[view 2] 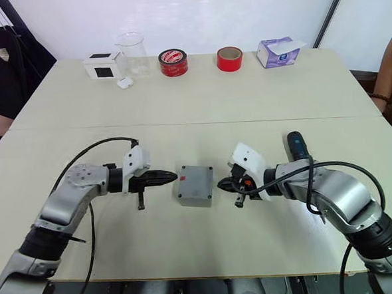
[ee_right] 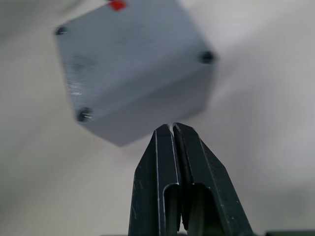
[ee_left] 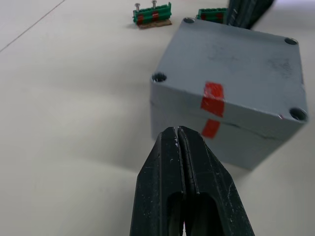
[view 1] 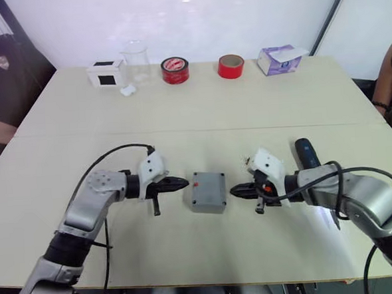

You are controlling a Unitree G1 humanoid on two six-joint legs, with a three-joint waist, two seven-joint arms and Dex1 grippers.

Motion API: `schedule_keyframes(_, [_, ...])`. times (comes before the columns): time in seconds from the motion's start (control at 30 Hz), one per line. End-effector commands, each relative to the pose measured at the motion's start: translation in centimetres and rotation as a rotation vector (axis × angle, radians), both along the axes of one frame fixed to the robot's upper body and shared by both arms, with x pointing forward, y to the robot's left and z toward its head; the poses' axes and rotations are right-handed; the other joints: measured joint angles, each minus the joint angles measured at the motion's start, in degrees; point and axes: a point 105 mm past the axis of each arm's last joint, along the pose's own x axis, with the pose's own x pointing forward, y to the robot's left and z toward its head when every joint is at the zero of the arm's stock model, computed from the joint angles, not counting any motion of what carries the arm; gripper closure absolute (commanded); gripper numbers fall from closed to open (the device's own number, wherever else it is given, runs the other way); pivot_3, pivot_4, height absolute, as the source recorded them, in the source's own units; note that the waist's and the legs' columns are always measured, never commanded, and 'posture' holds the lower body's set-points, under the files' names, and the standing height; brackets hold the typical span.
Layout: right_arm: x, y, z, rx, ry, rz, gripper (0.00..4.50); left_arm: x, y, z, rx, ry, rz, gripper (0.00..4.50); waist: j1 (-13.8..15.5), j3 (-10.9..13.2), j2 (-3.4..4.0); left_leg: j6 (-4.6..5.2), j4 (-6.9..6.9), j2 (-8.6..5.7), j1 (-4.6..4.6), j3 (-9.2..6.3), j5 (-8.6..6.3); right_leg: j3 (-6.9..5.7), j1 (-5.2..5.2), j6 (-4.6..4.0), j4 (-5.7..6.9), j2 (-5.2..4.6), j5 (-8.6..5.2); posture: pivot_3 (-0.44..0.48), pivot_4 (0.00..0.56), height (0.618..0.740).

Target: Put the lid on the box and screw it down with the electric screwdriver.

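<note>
table [view 1: 200, 113] — box [view 1: 208, 192], electric screwdriver [view 1: 307, 154], tape rolls [view 1: 175, 70]

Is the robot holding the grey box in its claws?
No, the left gripper and right gripper are shut and empty beside the box.

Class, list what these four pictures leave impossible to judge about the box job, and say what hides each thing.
- Box contents: the lid covers them.
- Screws in the corner holes: too small in the eye views, blurred in the right wrist view.
- Electric screwdriver: the right arm hides its middle.
</note>
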Motion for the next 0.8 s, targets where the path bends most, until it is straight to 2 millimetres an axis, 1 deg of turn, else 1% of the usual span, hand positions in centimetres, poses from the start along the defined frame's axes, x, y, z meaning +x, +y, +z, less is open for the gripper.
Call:
schedule_keyframes(0.03, [-0.4, 1.1, 0.6, 0.014, -0.008, 0.048, 4.47, 0.7, -0.7, 0.6, -0.015, -0.042, -0.014, 4.50, -0.05, 0.00, -0.01, 0.00, 0.01, 0.00, 0.00, 0.00, 0.00, 0.00, 0.00, 0.00, 0.00, 0.00, 0.00, 0.000, 0.150, 0.740])
schedule_keyframes(0.27, [-1.2, 2.2, 0.5, 0.035, 0.042, 0.078, 4.47, 2.0, -2.6, 0.7, -0.048, -0.049, -0.031, 4.50, 0.06, -0.01, 0.00, 0.00, 0.14, 0.00, -0.02, -0.06, 0.00, -0.09, 0.03, 0.01, 0.08, 0.03, 0.00, 0.000, 0.150, 0.740])
schedule_keyframes(0.47, [-1.7, 2.7, 0.6, 0.039, 0.047, 0.088, 4.47, 2.7, -3.3, 0.9, -0.052, -0.057, -0.044, 4.50, -0.08, -0.01, 0.00, 0.01, 0.24, 0.00, -0.02, -0.11, -0.01, -0.10, 0.07, 0.02, 0.15, 0.03, 0.01, 0.000, 0.150, 0.740])
schedule_keyframes(0.57, [-1.9, 2.3, 0.7, 0.016, 0.033, 0.088, 4.47, 2.9, -3.0, 0.7, -0.034, -0.061, -0.043, 4.50, -0.12, -0.01, -0.01, 0.01, 0.27, 0.00, -0.02, -0.14, -0.01, -0.09, 0.07, 0.02, 0.18, 0.03, 0.01, 0.000, 0.150, 0.740])
schedule_keyframes(0.67, [-1.7, 1.1, 1.7, -0.023, -0.013, 0.070, 4.47, 3.1, -1.4, 0.5, -0.002, -0.051, -0.027, 4.50, -0.13, -0.01, -0.01, 0.01, 0.34, 0.00, -0.02, -0.14, -0.01, -0.09, 0.06, 0.02, 0.26, 0.02, 0.01, 0.000, 0.150, 0.740])
schedule_keyframes(0.73, [-1.3, 0.4, 2.3, -0.044, -0.050, 0.056, 4.47, 2.8, -0.6, 0.3, 0.014, -0.038, -0.027, 4.50, -0.13, -0.01, -0.01, 0.01, 0.38, 0.00, -0.02, -0.15, -0.01, -0.09, 0.06, 0.02, 0.29, 0.02, 0.01, 0.000, 0.150, 0.740])
schedule_keyframes(0.8, [-0.8, -0.5, 2.7, -0.068, -0.081, 0.031, 4.47, 1.9, 0.4, 0.2, 0.030, -0.008, -0.043, 4.50, -0.20, -0.01, -0.01, 0.01, 0.41, 0.01, -0.01, -0.15, -0.01, -0.09, 0.07, 0.01, 0.33, 0.02, 0.01, 0.000, 0.150, 0.740])
